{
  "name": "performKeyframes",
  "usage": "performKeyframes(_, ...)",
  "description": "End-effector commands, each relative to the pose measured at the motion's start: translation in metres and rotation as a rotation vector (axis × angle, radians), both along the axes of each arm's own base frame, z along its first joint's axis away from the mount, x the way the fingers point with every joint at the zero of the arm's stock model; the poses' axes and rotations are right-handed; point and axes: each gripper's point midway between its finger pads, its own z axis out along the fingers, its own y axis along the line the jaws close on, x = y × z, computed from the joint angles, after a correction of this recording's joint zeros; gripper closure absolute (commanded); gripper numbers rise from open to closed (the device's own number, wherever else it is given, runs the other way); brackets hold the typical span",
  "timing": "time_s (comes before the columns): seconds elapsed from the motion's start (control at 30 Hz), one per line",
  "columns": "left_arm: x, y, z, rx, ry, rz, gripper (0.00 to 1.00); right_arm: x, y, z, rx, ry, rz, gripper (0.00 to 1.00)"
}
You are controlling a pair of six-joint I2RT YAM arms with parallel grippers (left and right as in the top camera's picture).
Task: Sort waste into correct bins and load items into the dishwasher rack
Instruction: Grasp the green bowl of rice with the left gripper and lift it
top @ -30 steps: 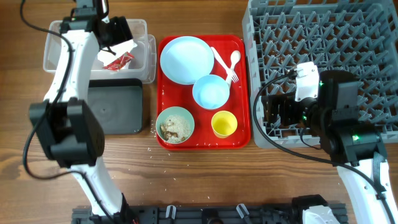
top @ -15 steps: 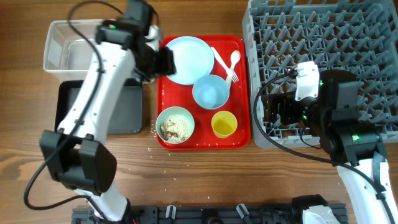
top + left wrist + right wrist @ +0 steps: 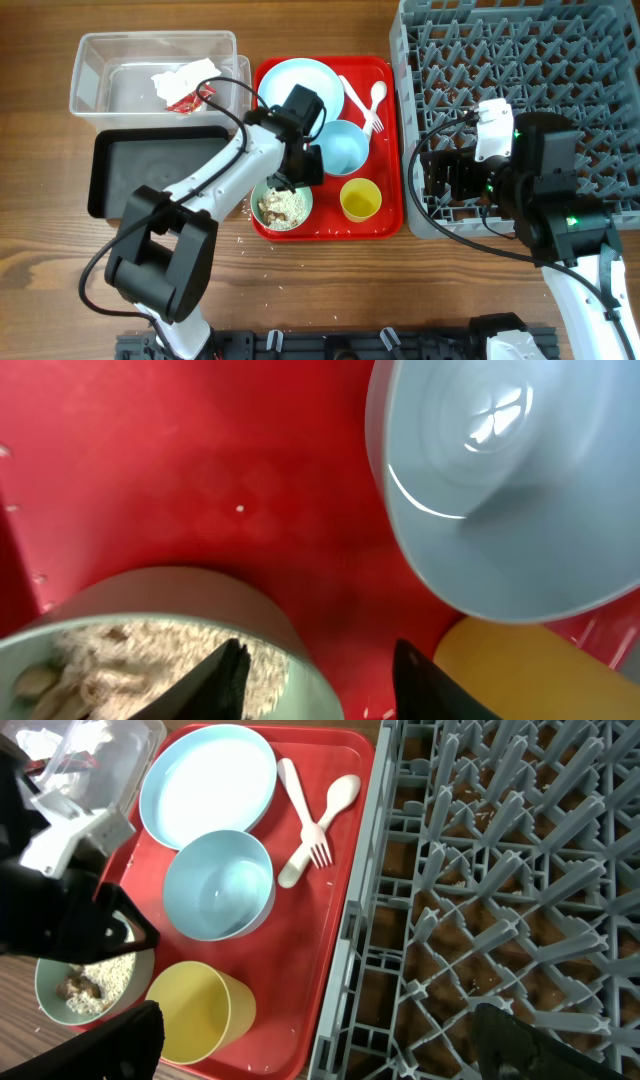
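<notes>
The red-and-white wrapper (image 3: 183, 88) lies in the clear tub (image 3: 95, 60). The black tray (image 3: 160, 172) sits in front of it. My left gripper (image 3: 296, 174) is open over the teal bowl (image 3: 281, 201) of beige scraps. In the left wrist view (image 3: 320, 685) one finger (image 3: 225, 682) hangs over the scraps (image 3: 110, 655) and the other outside the bowl's rim (image 3: 270, 625). The pale blue plate (image 3: 296, 92), blue bowl (image 3: 341, 147), yellow cup (image 3: 360, 199), fork and spoon (image 3: 366, 101) lie on the red tray. My right gripper (image 3: 441, 180) is open and empty at the rack's (image 3: 520, 90) front left corner.
The red serving tray (image 3: 385, 70) lies between the bins and the rack. Crumbs are scattered on the wood in front of it (image 3: 240, 235). In the right wrist view the rack's edge (image 3: 350, 950) lies beside the tray and the yellow cup (image 3: 195, 1010).
My left gripper left the wrapper in the clear tub, crossed over the plate and came down to the teal bowl of scraps. The right arm has not moved.
</notes>
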Motion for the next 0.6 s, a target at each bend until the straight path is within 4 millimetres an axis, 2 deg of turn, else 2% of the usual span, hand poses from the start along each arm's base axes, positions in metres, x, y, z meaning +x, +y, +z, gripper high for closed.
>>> performKeyframes(0.0,-0.007,0.003,-0.012,0.047,-0.006,0.005,0.59,0.003,0.004,0.009,0.023,-0.016,0.005,0.00)
performKeyframes(0.1,-0.010,0.005,-0.016,0.069,-0.006,0.000,0.71,0.003,0.004,0.009,0.022,-0.016,0.005,0.00)
performKeyframes(0.2,-0.011,0.006,-0.017,0.072,-0.001,0.000,0.89,0.003,0.004,0.009,0.022,-0.017,0.005,0.00)
performKeyframes(0.27,-0.011,0.006,-0.017,0.072,-0.001,0.000,0.96,0.003,0.004,0.009,0.022,-0.017,0.005,0.00)
performKeyframes(0.47,-0.014,0.007,-0.010,0.061,0.010,0.002,0.96,0.003,0.004,0.009,0.022,-0.017,0.005,0.00)
performKeyframes(0.57,-0.011,-0.002,0.018,-0.013,-0.003,-0.039,0.96,0.003,0.004,0.009,0.022,-0.017,0.006,0.00)
